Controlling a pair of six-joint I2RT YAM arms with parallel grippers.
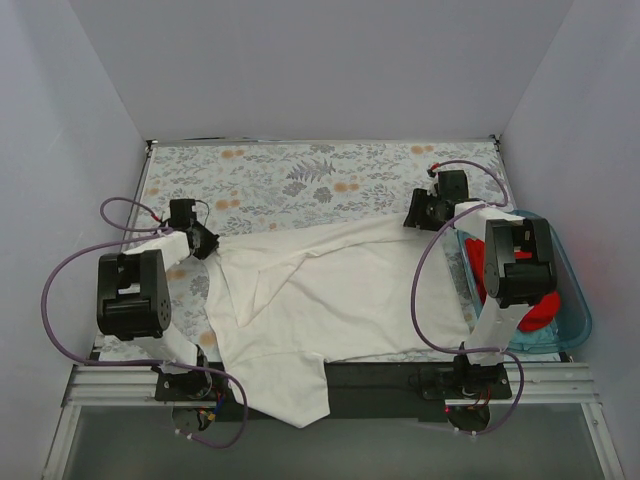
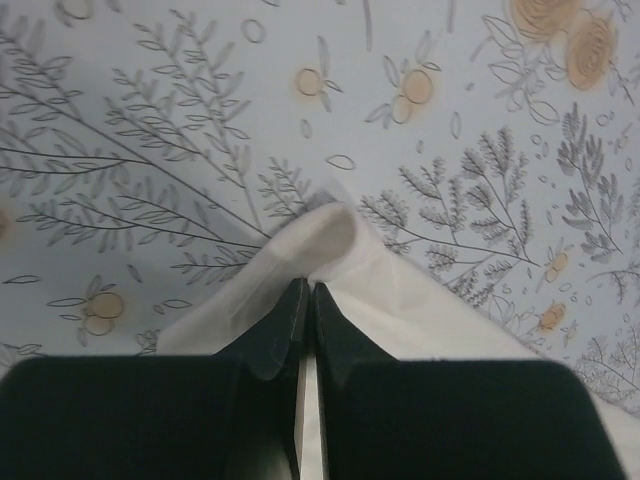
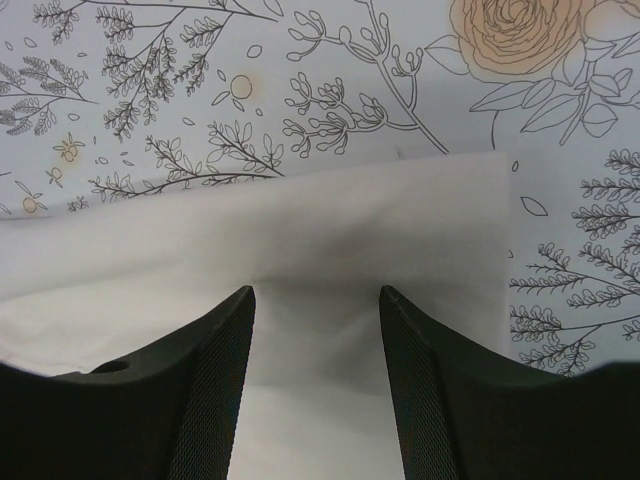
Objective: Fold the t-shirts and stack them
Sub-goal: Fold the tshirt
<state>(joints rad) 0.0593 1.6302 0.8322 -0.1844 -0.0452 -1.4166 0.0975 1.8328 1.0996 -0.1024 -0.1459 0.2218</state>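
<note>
The left tool (image 2: 308,290) is pressed shut, its two dark fingers meeting tip to tip on a raised pinch of the white t-shirt (image 2: 335,245); a thin strip of white cloth shows between them, and the fabric peaks into a small ridge just past the tips at 12 o'clock. From overhead this tool (image 1: 203,240) sits at the shirt's 10 o'clock corner, low against the cloth. The right tool (image 3: 315,295) stands moderately wide, its fingers well apart with nothing between them, poised over a straight edge of the same white t-shirt (image 3: 350,220), whose corner ends toward 2 o'clock in the wrist view. Overhead, the right tool (image 1: 418,212) is at the shirt's 2 o'clock corner. The white t-shirt (image 1: 330,300) lies spread and rumpled across the middle of the counter (image 1: 300,170), which wears a floral covering of grey leaves and orange blossoms; a crease runs from the 10 o'clock corner toward 1 o'clock, and one flap hangs over the counter's near edge at 7 o'clock. At the counter's 3 o'clock side stands a translucent blue tub (image 1: 578,310) with the red t-shirt (image 1: 543,312) bunched inside, partly hidden by the right arm.
</note>
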